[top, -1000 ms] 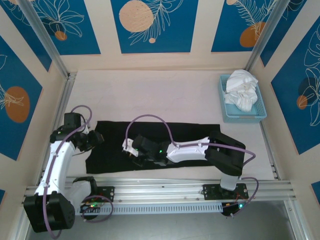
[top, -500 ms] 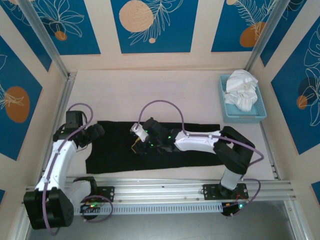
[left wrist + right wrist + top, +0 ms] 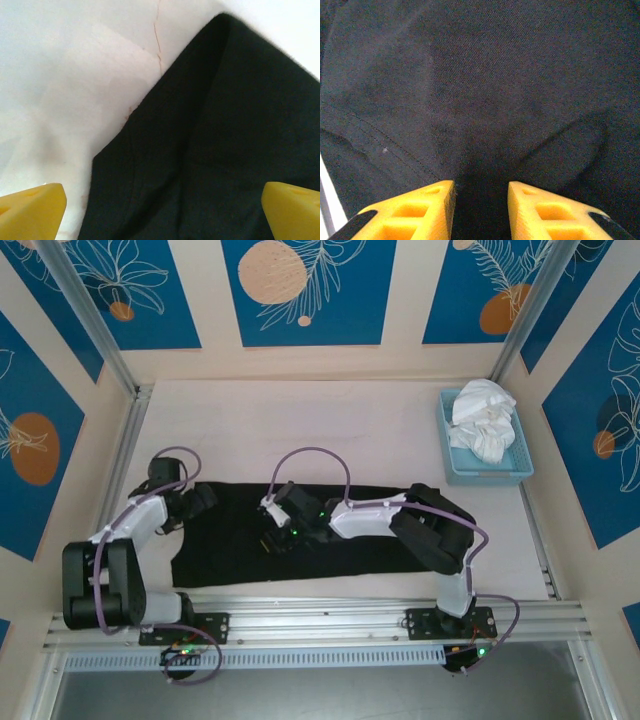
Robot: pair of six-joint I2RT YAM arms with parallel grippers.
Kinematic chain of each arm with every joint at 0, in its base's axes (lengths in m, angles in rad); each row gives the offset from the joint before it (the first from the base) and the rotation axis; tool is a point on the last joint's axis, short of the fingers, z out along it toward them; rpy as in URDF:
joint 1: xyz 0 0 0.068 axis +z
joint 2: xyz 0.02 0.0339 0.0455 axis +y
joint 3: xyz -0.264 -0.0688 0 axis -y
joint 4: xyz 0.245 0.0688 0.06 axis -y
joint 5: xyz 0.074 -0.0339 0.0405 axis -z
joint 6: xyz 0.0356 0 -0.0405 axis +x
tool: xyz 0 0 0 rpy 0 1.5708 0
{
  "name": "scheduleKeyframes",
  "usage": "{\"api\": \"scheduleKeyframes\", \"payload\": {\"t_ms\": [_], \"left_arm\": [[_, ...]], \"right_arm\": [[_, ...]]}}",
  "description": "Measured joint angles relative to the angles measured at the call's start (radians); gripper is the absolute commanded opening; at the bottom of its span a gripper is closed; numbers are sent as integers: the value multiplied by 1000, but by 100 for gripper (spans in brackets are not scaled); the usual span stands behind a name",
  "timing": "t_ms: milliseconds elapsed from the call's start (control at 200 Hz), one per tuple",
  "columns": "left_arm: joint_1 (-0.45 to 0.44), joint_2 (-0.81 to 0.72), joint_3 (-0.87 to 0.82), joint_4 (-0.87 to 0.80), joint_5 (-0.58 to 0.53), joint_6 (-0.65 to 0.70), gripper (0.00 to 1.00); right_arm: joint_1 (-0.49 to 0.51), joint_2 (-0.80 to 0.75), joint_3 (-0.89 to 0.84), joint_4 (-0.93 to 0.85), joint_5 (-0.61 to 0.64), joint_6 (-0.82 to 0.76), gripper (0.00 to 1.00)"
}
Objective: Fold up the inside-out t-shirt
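- Shirt (image 3: 230, 545) spread as black band across lower middle of top view; left gripper (image 3: 200, 498) at its upper-left corner, right gripper (image 3: 275, 528) mid-cloth, arm hiding part.
- Left wrist: spread wide, empty, above shirt corner; best pinched through all layers, edges kept square.
- Right wrist: narrowly parted, cloth ridge in gap; grip impossible to tell.

You won't find any lettering to read: the inside-out t-shirt (image 3: 225, 540) shows plain black cloth, and the wall panels (image 3: 340, 300) at twelve o'clock carry only drawings.
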Motion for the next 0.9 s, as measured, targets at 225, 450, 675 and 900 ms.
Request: {"api": "scheduleKeyframes", "payload": {"t_ms": [225,450,675,900], "left_arm": [[-13,50,-19,46,37,18,100],[-16,-6,-79,102,52,18,88],[-23,-47,-131,161,147,15,72],[-51,-69,-166,180,305,-2,62]], "right_arm": [[-24,-43,-6,-4,-1,0,35],[-28,-45,-8,-6,0,0,35],[-28,-45,-8,-12,0,0,35],[-26,-45,-8,-15,1,0,35]]}}
